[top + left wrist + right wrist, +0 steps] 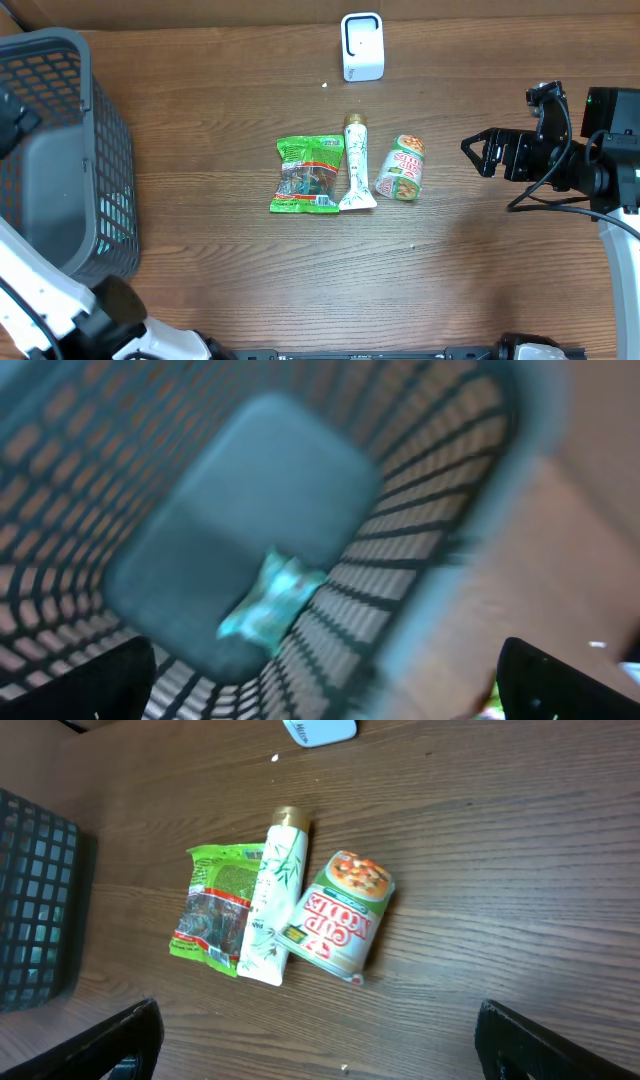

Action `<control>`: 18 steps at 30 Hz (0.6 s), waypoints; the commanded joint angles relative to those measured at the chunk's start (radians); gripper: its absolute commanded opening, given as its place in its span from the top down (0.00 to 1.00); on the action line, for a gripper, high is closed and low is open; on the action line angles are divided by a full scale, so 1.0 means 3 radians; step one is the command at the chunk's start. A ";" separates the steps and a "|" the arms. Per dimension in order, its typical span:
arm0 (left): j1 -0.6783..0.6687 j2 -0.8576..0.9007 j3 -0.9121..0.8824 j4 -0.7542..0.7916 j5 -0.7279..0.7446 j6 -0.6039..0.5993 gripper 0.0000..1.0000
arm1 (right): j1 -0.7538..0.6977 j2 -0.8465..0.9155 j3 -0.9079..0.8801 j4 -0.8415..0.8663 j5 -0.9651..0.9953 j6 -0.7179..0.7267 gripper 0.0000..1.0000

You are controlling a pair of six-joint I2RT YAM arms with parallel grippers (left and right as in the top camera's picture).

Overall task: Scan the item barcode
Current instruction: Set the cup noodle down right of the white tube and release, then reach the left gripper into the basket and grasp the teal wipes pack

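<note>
Right claw (pixel 472 152) spread wide and empty at the counter's (pixel 200 250) right side; left claw (pixel 325 685) likewise spread, above the basket (pixel 60 60). Cup noodles (pixel 400 168), tube (pixel 355 165) and green packet (pixel 308 174) side by side mid-counter, scanner (pixel 362 46) beyond. Reach with the right for the cup noodles, nearest; close across the round body, lift without dragging the tube, then turn the barcode toward the scanner

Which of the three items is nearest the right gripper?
The green-and-red cup noodle container, lying on its side; the white tube and green snack packet lie beyond it.
</note>
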 commanded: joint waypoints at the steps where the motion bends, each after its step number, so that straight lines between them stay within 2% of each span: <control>1: 0.0111 0.0122 -0.0465 0.0100 -0.0011 0.0127 0.00 | 0.0014 -0.0008 0.0081 0.0001 0.0008 -0.0004 0.00; 9: 0.0123 0.0127 -0.1535 0.0671 -0.0098 0.0207 0.00 | 0.0014 -0.0008 0.0081 0.0003 0.0009 -0.0005 0.00; 18: 0.0122 0.0127 -0.2770 0.1560 -0.0018 0.0290 0.00 | 0.0014 -0.0008 0.0081 -0.0010 0.0009 -0.0004 0.00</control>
